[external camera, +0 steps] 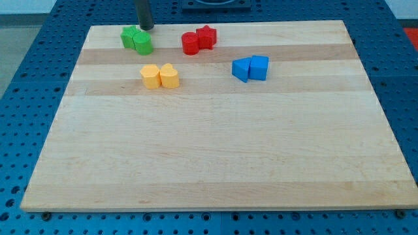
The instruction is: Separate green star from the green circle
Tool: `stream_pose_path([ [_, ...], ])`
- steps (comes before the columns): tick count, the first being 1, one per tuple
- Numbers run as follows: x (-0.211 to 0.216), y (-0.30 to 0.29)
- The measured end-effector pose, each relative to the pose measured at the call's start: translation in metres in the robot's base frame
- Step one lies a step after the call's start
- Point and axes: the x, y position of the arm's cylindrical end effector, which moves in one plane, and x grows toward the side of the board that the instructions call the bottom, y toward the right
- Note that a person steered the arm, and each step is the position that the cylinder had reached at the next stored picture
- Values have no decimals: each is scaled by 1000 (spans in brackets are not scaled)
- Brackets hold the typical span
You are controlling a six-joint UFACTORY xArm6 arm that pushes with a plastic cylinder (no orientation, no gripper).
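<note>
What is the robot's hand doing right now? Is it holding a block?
No hand here, just a rod. My tip holds nothing; it sits at the view's top, just above the green circle, which touches the green star.

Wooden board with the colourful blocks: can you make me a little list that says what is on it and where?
board: wooden board on a blue pegboard surface
my tip: at the view's top, just above and right of the green pair
green star: touching the green circle, star on the view's left
red blocks: two together, right of the greens
yellow blocks: two side by side, below the greens
blue blocks: two together, furthest to the view's right
task state: greens not yet separated
</note>
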Motion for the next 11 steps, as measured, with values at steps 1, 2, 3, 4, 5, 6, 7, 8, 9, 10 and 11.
stream_pose_path([
  [1,11,0],
  [2,25,0],
  [3,42,0],
  [4,55,1],
  [5,64,3],
  [6,68,3],
  [7,68,3],
  [8,78,3],
  [9,84,2],
  [10,84,-2],
  [11,84,-12],
])
